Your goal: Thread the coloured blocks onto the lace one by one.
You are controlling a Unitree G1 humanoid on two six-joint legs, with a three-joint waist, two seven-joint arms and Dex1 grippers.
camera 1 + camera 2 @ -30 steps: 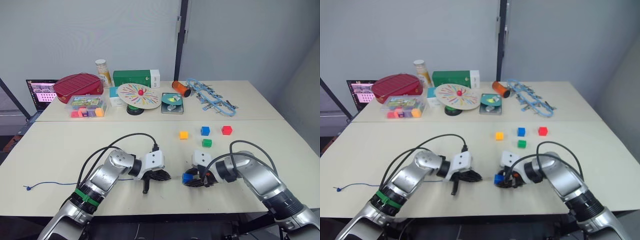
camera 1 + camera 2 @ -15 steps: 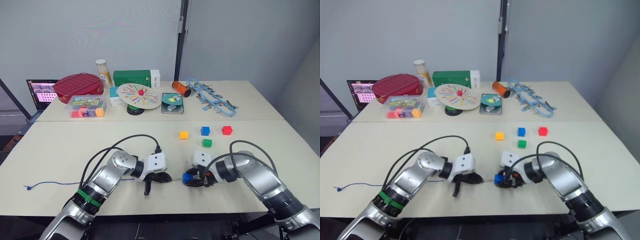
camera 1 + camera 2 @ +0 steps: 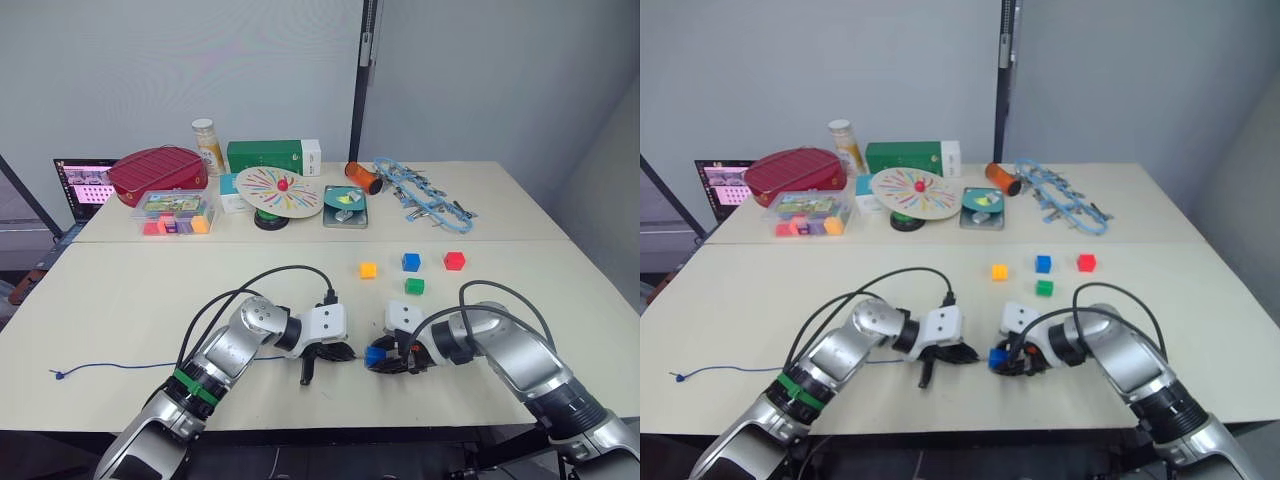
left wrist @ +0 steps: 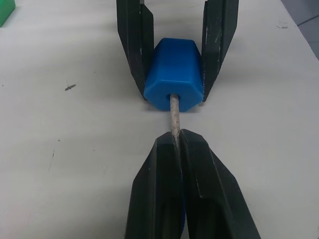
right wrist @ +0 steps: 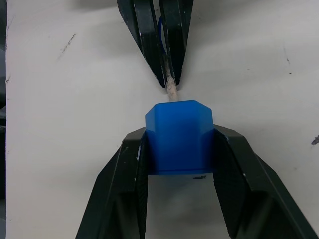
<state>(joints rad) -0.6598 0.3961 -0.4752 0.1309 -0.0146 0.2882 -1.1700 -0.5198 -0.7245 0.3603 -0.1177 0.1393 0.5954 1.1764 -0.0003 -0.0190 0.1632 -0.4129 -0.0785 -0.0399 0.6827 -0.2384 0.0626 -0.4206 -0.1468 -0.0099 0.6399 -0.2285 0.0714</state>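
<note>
Near edge of desk (image 3: pixel 120 290), left: the lace (image 3: pixel 110 366), thin dark-blue cord, knotted end far left, running right to the left tool (image 4: pixel 175 144). Left tool: fingers together, pinching the lace's pale stiff tip (image 4: pixel 174 115), which enters the hole of a blue block (image 5: pixel 179 137). Right tool (image 5: pixel 179 149): fingers clamped on that blue block's two sides, just right of the left tool. Farther, right of centre: green block (image 3: pixel 414 286); beyond it a row of orange-yellow block (image 3: pixel 368 269), second blue block (image 3: pixel 410 261), red block (image 3: pixel 454 260), well apart from both tools.
</note>
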